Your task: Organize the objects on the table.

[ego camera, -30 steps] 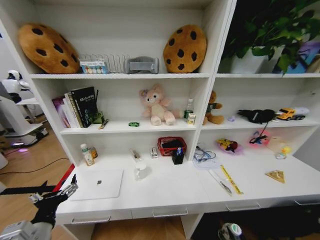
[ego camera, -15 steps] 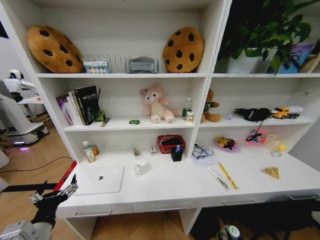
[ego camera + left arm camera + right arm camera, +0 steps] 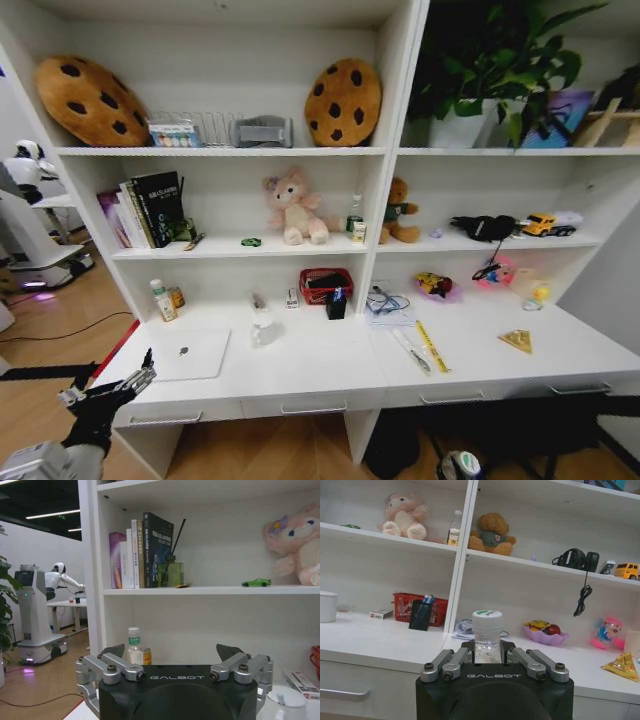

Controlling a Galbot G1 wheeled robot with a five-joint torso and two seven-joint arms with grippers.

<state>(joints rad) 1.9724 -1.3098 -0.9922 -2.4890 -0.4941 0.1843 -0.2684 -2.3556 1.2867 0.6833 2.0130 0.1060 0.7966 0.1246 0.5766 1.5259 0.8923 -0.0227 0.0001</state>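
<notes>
On the long white table (image 3: pixel 320 375) lie a silver laptop (image 3: pixel 186 353), a white mug (image 3: pixel 265 329), small bottles (image 3: pixel 160 299), pens (image 3: pixel 411 352) and a yellow ruler (image 3: pixel 432 346). A tiny green toy car (image 3: pixel 251 241) sits on the shelf above, and the left wrist view shows that car (image 3: pixel 256 582) too. My left gripper (image 3: pixel 108 391) hangs open and empty off the table's left front corner; its fingers (image 3: pixel 114 651) stand wide apart. My right gripper (image 3: pixel 487 655) is shut on a small clear bottle (image 3: pixel 487 630) with a white cap, low in front of the table (image 3: pixel 460 465).
A red basket (image 3: pixel 325 285) and a dark pen holder (image 3: pixel 336 303) stand at the back of the desk. Plush bears, cookie cushions, books and a potted plant (image 3: pixel 490 60) fill the shelves. Another robot (image 3: pixel 25 215) stands on the wooden floor to the left.
The whole head view has shifted left, so the camera has moved or turned to the right. Both grippers keep their places in the view, the right one still shut on the bottle.
</notes>
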